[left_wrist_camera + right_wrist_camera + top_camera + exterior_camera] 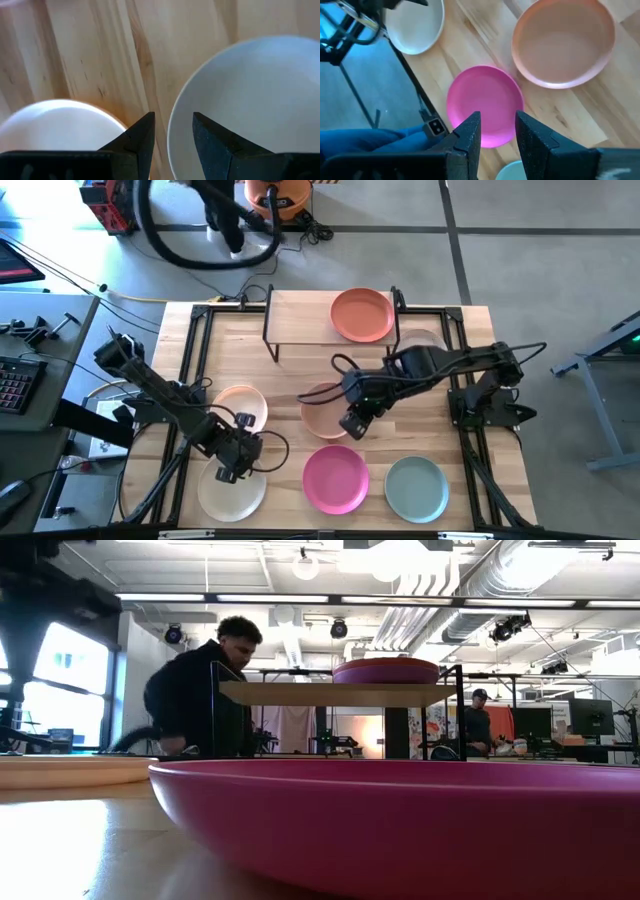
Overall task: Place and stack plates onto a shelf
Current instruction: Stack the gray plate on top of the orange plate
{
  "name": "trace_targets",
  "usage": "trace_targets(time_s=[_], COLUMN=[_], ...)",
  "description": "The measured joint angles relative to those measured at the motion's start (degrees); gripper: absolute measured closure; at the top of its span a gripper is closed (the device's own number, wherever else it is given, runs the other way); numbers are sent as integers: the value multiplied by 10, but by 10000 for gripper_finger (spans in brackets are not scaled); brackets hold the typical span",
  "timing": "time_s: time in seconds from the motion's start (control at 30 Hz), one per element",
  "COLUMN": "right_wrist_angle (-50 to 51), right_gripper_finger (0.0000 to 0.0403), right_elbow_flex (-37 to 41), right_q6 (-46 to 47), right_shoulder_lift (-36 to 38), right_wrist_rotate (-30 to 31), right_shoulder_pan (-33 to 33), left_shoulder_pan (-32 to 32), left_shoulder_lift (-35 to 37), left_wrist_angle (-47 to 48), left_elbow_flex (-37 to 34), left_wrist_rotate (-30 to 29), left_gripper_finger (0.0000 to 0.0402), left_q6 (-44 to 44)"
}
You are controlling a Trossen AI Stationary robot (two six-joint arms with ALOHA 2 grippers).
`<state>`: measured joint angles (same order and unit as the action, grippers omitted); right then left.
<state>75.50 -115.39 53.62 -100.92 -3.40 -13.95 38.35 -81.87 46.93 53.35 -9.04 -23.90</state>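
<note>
The shelf [320, 310] stands at the table's far edge with a terracotta plate [362, 315] on it; in the low view a purple plate [385, 672] shows on the shelf [340, 693]. A tan-pink plate [322, 412], a magenta plate [336, 478], a teal plate [416, 488], a cream plate [243, 403] and a pale plate [230, 492] lie flat on the table. My left gripper [173, 135] is open above the pale plate's rim [172, 120], one finger on each side of it. My right gripper [498, 131] is open, above the tan-pink plate.
Another pale plate [420, 340] lies at the shelf's right end. A black frame [195, 350] runs along the table's edges. A person [200, 690] bends behind the table in the low view. Bare wood [290, 375] lies between the shelf and the plates.
</note>
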Motion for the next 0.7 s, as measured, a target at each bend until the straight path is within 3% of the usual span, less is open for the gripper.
trace_targets(time_s=[0.7], right_wrist_angle=[-2], right_gripper_finger=[304], right_elbow_flex=[0], right_q6=[4], right_shoulder_lift=[0], right_wrist_rotate=[1], right_shoulder_pan=[0], left_shoulder_pan=[-1], left_shoulder_lift=[0], left_wrist_angle=[-86], left_elbow_flex=[-99], left_wrist_rotate=[40], left_gripper_finger=[280], left_q6=[5])
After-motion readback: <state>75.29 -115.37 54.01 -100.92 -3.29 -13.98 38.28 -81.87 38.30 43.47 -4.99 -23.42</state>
